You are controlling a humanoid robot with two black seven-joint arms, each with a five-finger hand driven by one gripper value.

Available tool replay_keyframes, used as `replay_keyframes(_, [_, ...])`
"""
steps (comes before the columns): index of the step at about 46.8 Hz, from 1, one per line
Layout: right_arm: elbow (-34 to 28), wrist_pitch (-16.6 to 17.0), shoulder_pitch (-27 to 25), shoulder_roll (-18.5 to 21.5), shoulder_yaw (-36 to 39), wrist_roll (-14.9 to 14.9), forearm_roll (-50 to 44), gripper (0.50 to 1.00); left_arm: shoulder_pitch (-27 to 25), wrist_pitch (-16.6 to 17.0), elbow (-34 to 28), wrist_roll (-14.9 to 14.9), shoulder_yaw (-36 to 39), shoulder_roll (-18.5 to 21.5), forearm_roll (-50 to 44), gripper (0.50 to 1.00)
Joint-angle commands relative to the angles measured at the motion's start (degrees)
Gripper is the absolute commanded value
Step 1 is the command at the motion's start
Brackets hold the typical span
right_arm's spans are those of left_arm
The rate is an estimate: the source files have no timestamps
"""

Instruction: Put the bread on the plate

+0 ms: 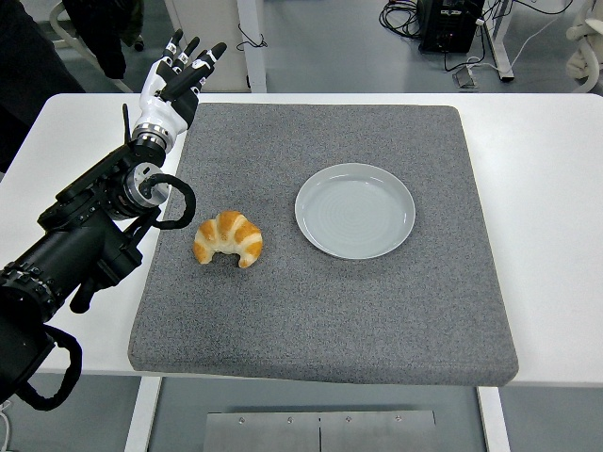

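Observation:
A golden croissant lies on the grey mat, left of centre, ends pointing toward the near edge. To its right sits a pale grey round plate with nothing on it, a small gap between them. My left hand is raised at the mat's far left corner, well beyond the croissant, its fingers extended and holding nothing. The black left arm runs from the lower left edge up to it. My right arm does not show.
The mat covers most of the white table. A black cable loop on the left arm hangs just left of the croissant. Beyond the table are floor cables and a desk leg.

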Motion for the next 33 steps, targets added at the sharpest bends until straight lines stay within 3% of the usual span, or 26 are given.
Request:
replay_keyframes(1, [0.00, 0.02, 0.00, 0.00, 0.00, -0.01, 0.00, 1.000, 0.00, 0.00, 0.01, -0.01, 0.21, 0.00, -0.01, 0.972])
replay_keyframes(33, [0.00, 0.02, 0.00, 0.00, 0.00, -0.01, 0.00, 1.000, -0.35, 0.00, -0.52, -0.54, 0.57, 0.61, 1.49, 0.972])
